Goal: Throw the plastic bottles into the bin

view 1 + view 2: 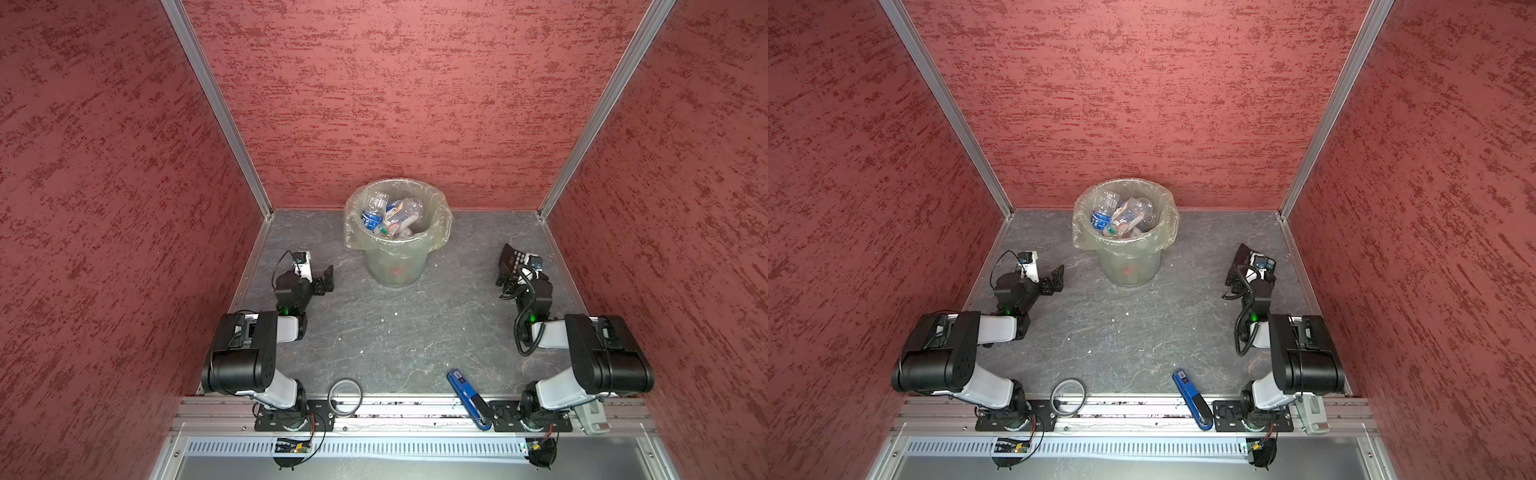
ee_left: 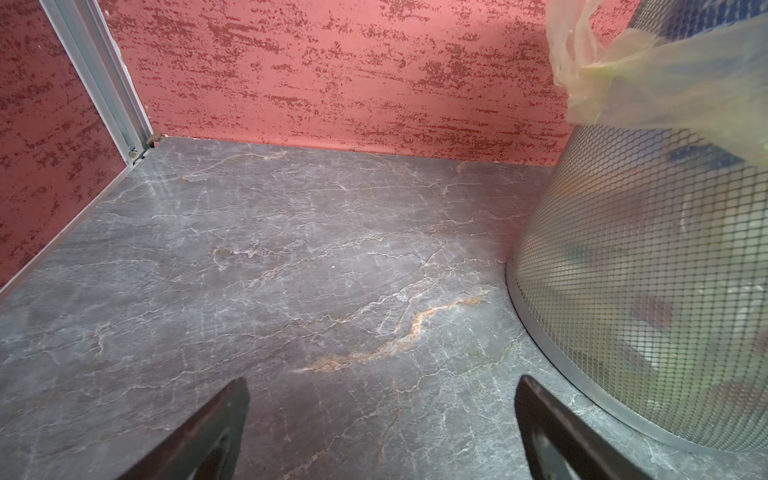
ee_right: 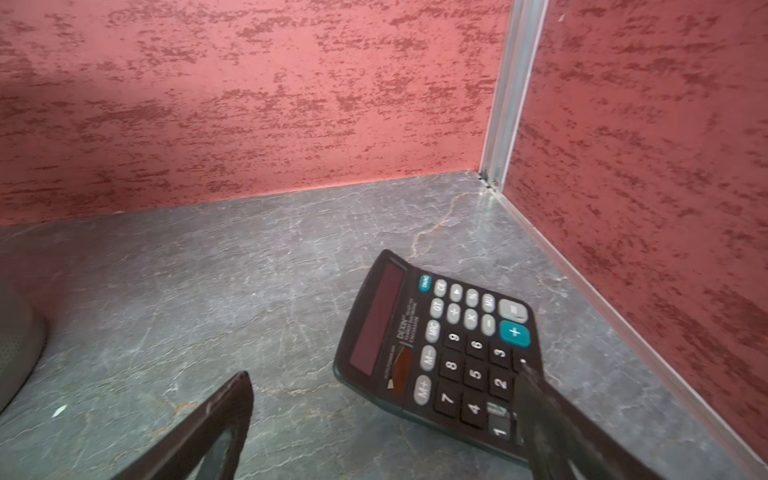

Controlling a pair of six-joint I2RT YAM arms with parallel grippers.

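The bin (image 1: 397, 266) (image 1: 1130, 266), a round grey mesh bucket with a clear bag folded over its rim, stands at the back middle of the table. Several clear plastic bottles (image 1: 394, 214) (image 1: 1121, 217) lie heaped inside it; every bottle I see is in there. My left gripper (image 1: 326, 280) (image 2: 382, 386) hangs open and empty low over the table, just left of the bin (image 2: 644, 270). My right gripper (image 3: 384, 371) is open at the right, one finger over a black calculator (image 3: 440, 340) (image 1: 512, 257), holding nothing.
A blue-and-black stapler-like tool (image 1: 467, 397) (image 1: 1192, 399) lies across the front edge near the right arm's base. A grey ring (image 1: 345, 397) (image 1: 1068, 395) sits on the front rail. Red walls close in the left, back and right sides.
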